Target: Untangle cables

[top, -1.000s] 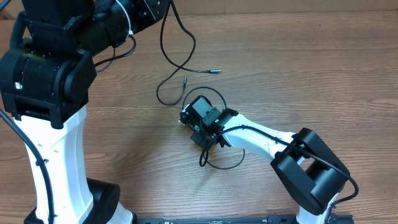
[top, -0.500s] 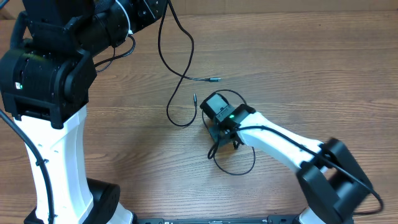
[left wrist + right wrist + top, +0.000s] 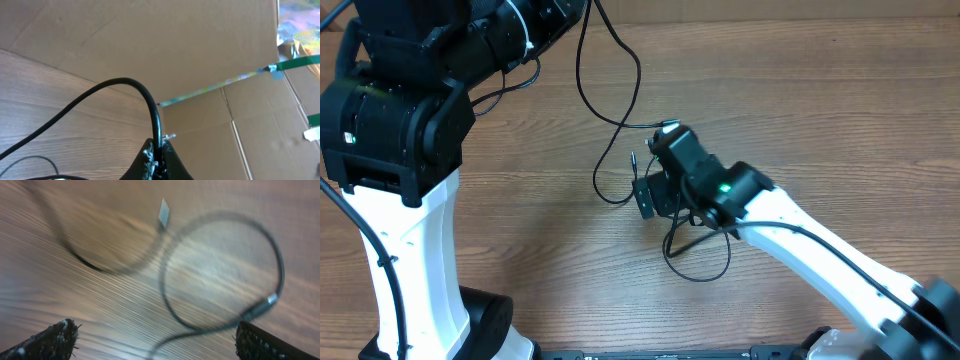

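One thin black cable [image 3: 632,88] hangs from my left gripper [image 3: 572,12] at the top of the overhead view. It runs down to the table, where its metal-tipped plug ends [image 3: 666,126] lie. In the left wrist view my left gripper [image 3: 159,150] is shut on this cable [image 3: 125,82]. A second cable [image 3: 705,272] lies in a loop under my right arm. My right gripper [image 3: 656,166] hovers above the table between the two cables, open and holding nothing. The blurred right wrist view shows its wide-apart fingers [image 3: 55,340] over a cable loop [image 3: 220,270] with a plug tip [image 3: 164,211].
The left arm's white column and black base [image 3: 405,250] fill the left side of the wooden table [image 3: 820,90]. Thicker arm cables [image 3: 505,95] hang near the left arm. Cardboard boxes [image 3: 210,45] stand beyond the table's far edge.
My right gripper has gone from shut on the lower cable loop to wide open, letting it go, and has lifted up and to the right. The cables shifted right.
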Controlling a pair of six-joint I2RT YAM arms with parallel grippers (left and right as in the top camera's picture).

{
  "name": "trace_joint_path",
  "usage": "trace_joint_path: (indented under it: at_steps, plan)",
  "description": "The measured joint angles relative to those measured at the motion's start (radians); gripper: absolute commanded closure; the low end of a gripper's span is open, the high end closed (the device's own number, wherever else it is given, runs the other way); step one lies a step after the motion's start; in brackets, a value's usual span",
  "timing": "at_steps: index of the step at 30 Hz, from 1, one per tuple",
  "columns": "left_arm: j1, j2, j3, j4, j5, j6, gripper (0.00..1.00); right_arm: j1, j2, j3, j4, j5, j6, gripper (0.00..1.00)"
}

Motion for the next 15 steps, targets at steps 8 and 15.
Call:
trace_joint_path:
  at_steps: [8,15]
  plan:
    - [0.000,0.000,0.000,-0.051,0.000,-0.017,0.96,0.000,-0.270,0.102,0.038,-0.128,0.012,0.00]
    - [-0.040,0.000,0.000,-0.124,0.000,-0.020,0.96,0.000,-0.458,0.117,0.155,-0.154,-0.002,0.10]
